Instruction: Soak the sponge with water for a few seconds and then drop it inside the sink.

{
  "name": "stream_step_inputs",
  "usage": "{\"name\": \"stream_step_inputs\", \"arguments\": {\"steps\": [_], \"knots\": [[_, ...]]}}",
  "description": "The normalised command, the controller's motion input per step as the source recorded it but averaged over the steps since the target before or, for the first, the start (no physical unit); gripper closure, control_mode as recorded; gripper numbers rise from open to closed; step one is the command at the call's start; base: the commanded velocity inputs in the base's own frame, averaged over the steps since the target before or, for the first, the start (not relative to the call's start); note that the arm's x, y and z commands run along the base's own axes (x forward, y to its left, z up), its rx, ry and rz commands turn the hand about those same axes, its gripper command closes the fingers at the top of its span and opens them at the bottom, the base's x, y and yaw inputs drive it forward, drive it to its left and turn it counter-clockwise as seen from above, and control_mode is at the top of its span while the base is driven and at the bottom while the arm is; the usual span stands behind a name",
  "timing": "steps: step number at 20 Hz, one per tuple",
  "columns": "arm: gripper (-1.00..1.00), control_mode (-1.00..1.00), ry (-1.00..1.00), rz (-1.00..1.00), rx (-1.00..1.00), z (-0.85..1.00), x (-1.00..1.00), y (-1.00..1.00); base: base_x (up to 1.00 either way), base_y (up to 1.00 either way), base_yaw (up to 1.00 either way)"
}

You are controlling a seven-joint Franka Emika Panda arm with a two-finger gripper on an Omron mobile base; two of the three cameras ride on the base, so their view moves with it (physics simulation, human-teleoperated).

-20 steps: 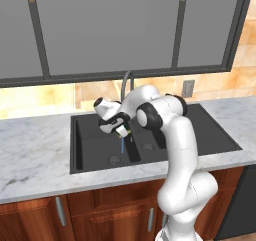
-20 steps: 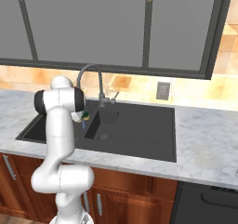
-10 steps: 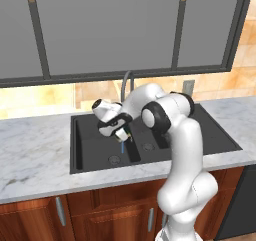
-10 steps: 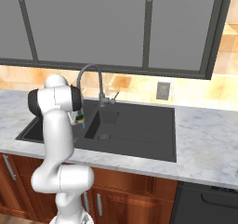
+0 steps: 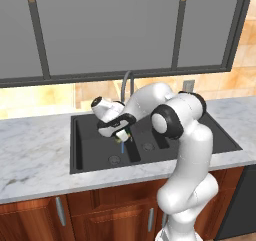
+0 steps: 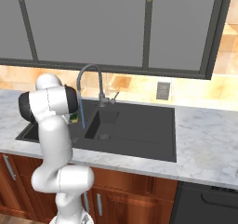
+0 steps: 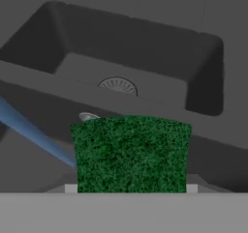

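Base views flank sink (image 5: 100,150); hand view seemingly close.

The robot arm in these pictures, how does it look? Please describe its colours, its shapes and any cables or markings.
The arm is glossy white, built of thick rounded tube segments with bulbous elbows. Its joints are capped by dark, nearly black round discs. The hand carries a white body with a dark band, and the gripper ends in small light grey parts. No cables or markings can be seen on it.
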Motion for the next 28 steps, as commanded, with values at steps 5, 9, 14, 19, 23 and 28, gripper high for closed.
{"name": "stream_step_inputs", "arguments": {"steps": [5, 9, 14, 19, 23, 28], "knots": [[1.00, -1.00, 0.10, 0.22, 0.05, 0.35, -0.18, 0.47, 0.00, 0.00, 0.00], [1.00, -1.00, 0.07, 0.23, 0.06, 0.15, -0.17, 0.43, 0.00, 0.00, 0.00], [1.00, -1.00, 0.11, 0.32, 0.04, 0.00, -0.01, 0.37, 0.00, 0.00, 0.00], [1.00, -1.00, 0.11, 0.39, 0.01, 0.00, 0.00, 0.27, 0.00, 0.00, 0.00], [1.00, -1.00, 0.03, 0.42, 0.00, -0.18, 0.16, 0.13, 0.00, 0.00, 0.00], [1.00, -1.00, -0.01, 0.40, 0.00, -0.19, 0.18, 0.02, 0.00, 0.00, 0.00]]}}
